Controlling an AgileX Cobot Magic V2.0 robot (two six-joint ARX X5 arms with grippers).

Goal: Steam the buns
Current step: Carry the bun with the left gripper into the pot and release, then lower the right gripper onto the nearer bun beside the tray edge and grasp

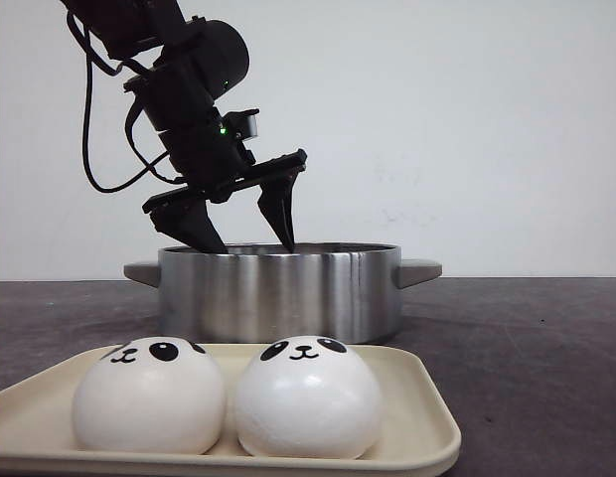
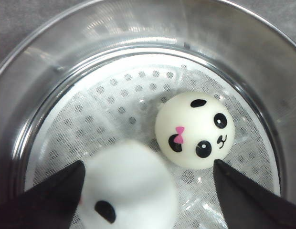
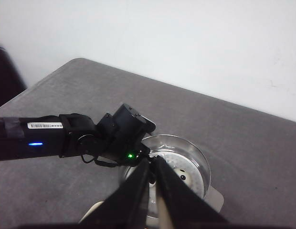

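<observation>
So it looks like roughly halfway from where I'm sitting: the steel steamer pot (image 1: pixel 278 290) in the middle of the table has two buns in it already, one sitting on the perforated cloth liner (image 2: pixel 114 102) with a little pink bow by its eye (image 2: pixel 195 130), and a second one (image 2: pixel 129 188) blurry and close between the left gripper's fingers, not touching them as far as I can tell. The cream tray (image 1: pixel 427 412) up front has two more panda buns side by side, the left one (image 1: pixel 149 396) and the right one (image 1: pixel 308 397), touching or nearly so, and those are what's left to move I'd guess. Left gripper (image 1: pixel 238 214) hangs right over the pot rim with its jaws spread wide and nothing in them. Right gripper (image 3: pixel 153 191) is held high above it all, fingers pressed nearly together, empty. As for writing, there's a small white sticker (image 3: pixel 42 125) on the left arm but it's too tiny to read, no brands anywhere else.
</observation>
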